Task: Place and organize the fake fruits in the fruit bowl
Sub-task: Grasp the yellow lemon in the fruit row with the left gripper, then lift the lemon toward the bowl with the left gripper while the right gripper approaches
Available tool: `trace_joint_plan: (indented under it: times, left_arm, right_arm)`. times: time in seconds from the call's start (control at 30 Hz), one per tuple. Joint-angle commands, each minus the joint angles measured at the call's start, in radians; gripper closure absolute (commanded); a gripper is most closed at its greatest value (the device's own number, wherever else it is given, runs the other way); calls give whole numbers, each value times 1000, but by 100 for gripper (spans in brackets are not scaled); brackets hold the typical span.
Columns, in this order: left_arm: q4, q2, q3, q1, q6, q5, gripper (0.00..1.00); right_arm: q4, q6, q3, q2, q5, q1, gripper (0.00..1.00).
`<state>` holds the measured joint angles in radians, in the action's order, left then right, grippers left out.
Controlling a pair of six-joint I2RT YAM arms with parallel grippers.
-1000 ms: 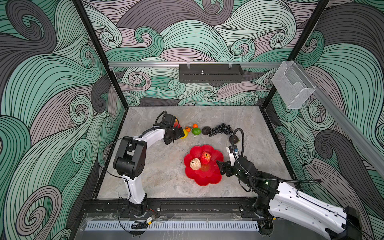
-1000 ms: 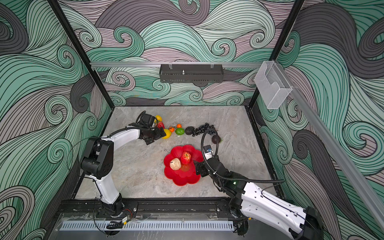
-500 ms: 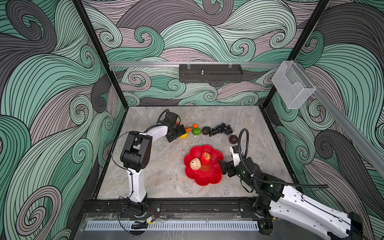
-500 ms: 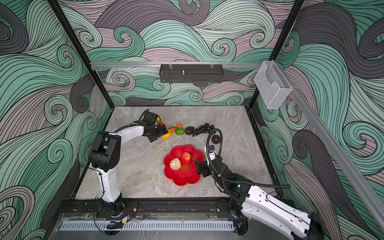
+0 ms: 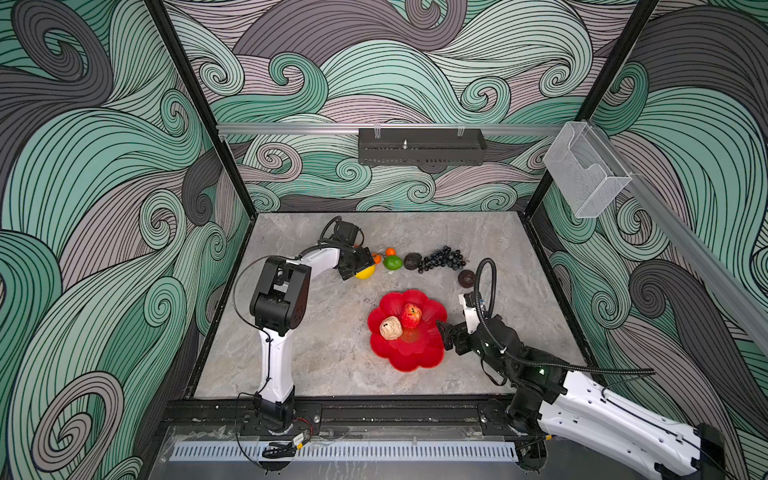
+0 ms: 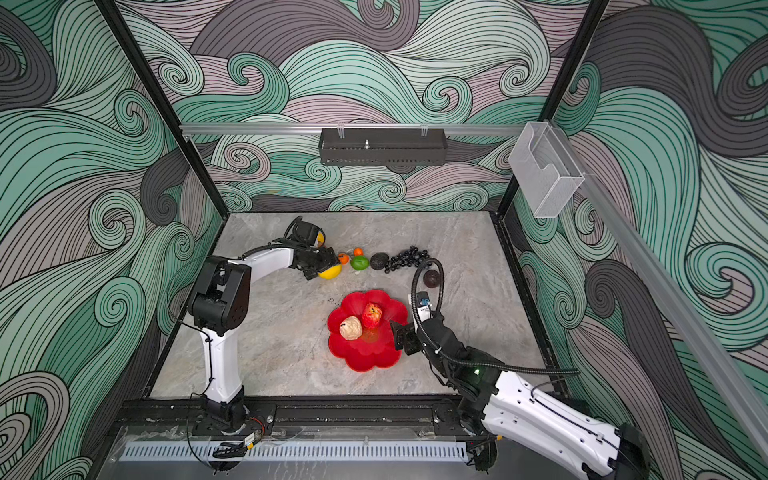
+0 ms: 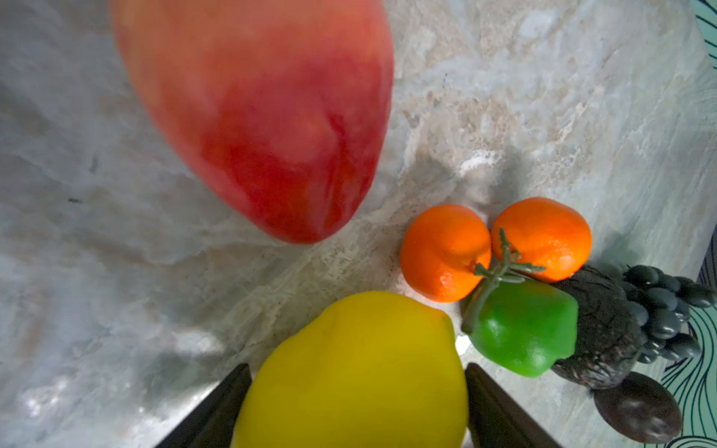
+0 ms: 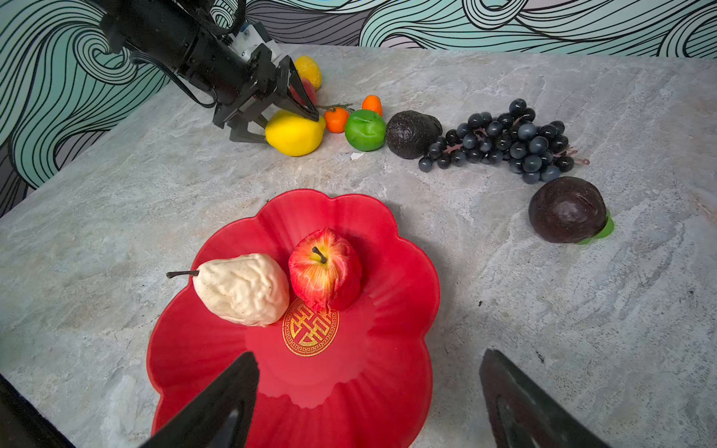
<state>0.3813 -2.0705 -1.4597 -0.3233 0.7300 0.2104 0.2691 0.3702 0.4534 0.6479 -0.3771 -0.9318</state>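
Far back on the bench [image 5: 324, 332]: left gripper [image 8: 290, 128] straddling the lemon [image 7: 357, 372], can't tell if clamped. Right gripper [image 8: 368, 358] wide open, empty, over the fruit bowl [image 8: 407, 271], apple [image 8: 324, 269] and pear [image 8: 242, 289] inside.

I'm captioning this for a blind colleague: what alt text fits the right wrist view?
A red scalloped bowl holds a beige pear and a red apple, with the right claw open at its edge. Beyond, the left claw straddles a yellow lemon beside oranges, a lime and dark grapes.
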Motion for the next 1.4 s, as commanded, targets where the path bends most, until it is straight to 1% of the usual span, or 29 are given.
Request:
trace_joint_plan:
  times: [0.0, 0.13, 0.3, 0.43, 0.53, 0.67, 0.77, 0.87, 0.97, 1.03, 1.13, 1.23, 1.37]
  left_arm:
    - [1, 12, -2, -3, -17, 18, 23]
    - [-14, 60, 45, -3, -31, 20, 27]
    - [-28, 156, 119, -3, -37, 26, 32]
    - [-31, 249, 182, -8, -13, 27, 34]
    - [-63, 342, 251, -10, 55, 48, 34]
    - [-156, 489, 348, -36, 204, 93, 34]
    - [-229, 581, 401, -80, 320, 109, 34]
    - [-316, 642, 459, -127, 444, 110, 34]
    - [-403, 696, 519, -179, 554, 104, 34]
    - [-436, 717, 544, -217, 601, 87, 34]
    - [-457, 739, 560, -280, 636, 64, 34]
    - [-505, 747, 587, -329, 677, 50, 34]
    - [-560, 744, 608, -370, 709, 52, 34]
  right_arm:
    - [-2, -13, -7, 6, 0, 4, 10]
    - [-12, -16, 0, 23, 2, 4, 10]
    - [-21, -15, 20, 55, 15, 5, 10]
    - [-38, -2, 33, 71, 36, 6, 10]
    - [-66, 37, 47, 89, 70, 8, 10]
    - [-128, 144, 74, 116, 124, 12, 10]
    - [-215, 247, 78, 141, 176, 19, 11]
    - [-323, 337, 74, 176, 212, 21, 11]
    - [-411, 382, 71, 212, 214, 23, 11]
    - [-463, 392, 65, 234, 200, 23, 11]
    - [-553, 404, 44, 258, 193, 26, 12]
    - [-574, 420, 46, 283, 199, 26, 12]
    - [-606, 421, 42, 300, 214, 27, 13]
